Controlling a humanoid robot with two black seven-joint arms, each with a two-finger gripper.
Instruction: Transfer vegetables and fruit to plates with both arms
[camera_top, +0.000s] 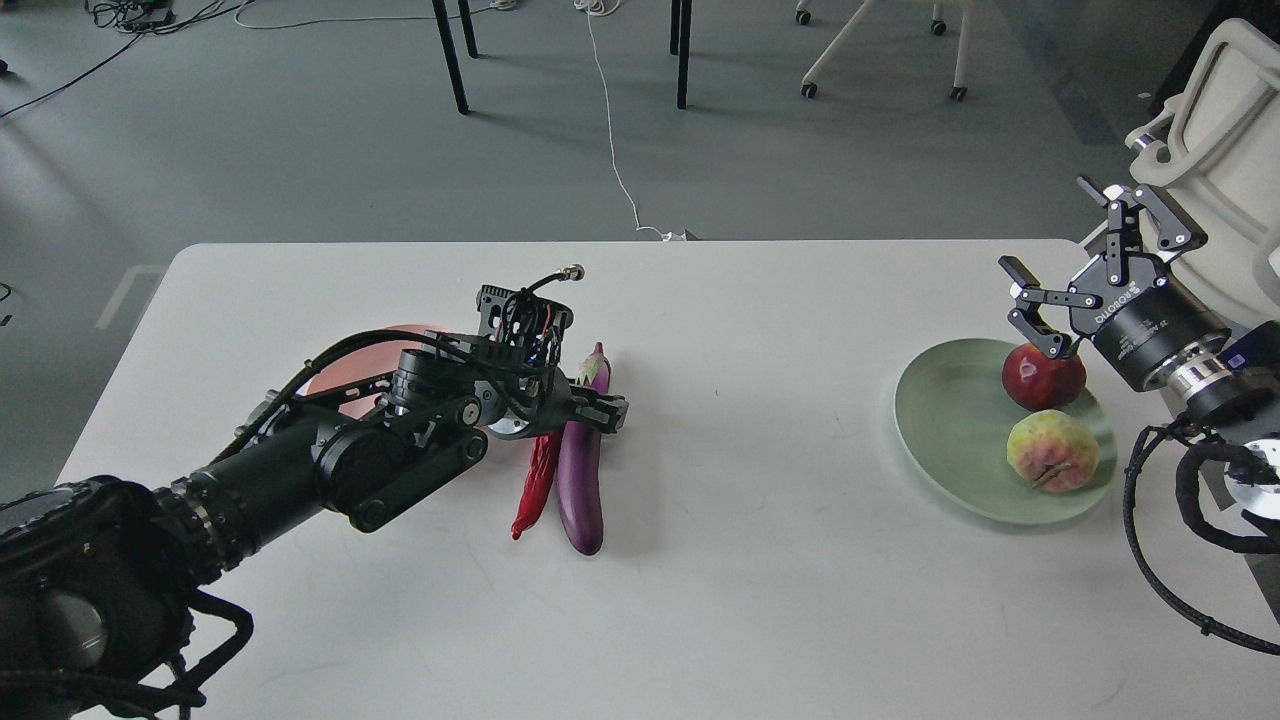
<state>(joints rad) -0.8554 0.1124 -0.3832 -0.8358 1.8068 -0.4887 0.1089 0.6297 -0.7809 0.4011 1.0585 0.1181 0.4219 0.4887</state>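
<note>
At centre frame, the left hand (598, 412) is seen over the eggplant (582, 470) and chili (537, 482), its grip unclear, while the right hand (1060, 290), spread wide, is held above the apple (1040, 378) on the green plate (950, 420) at right.

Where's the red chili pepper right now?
In the head view, the red chili pepper lies on the white table left of centre, right alongside the eggplant on its left, under the left gripper.
</note>
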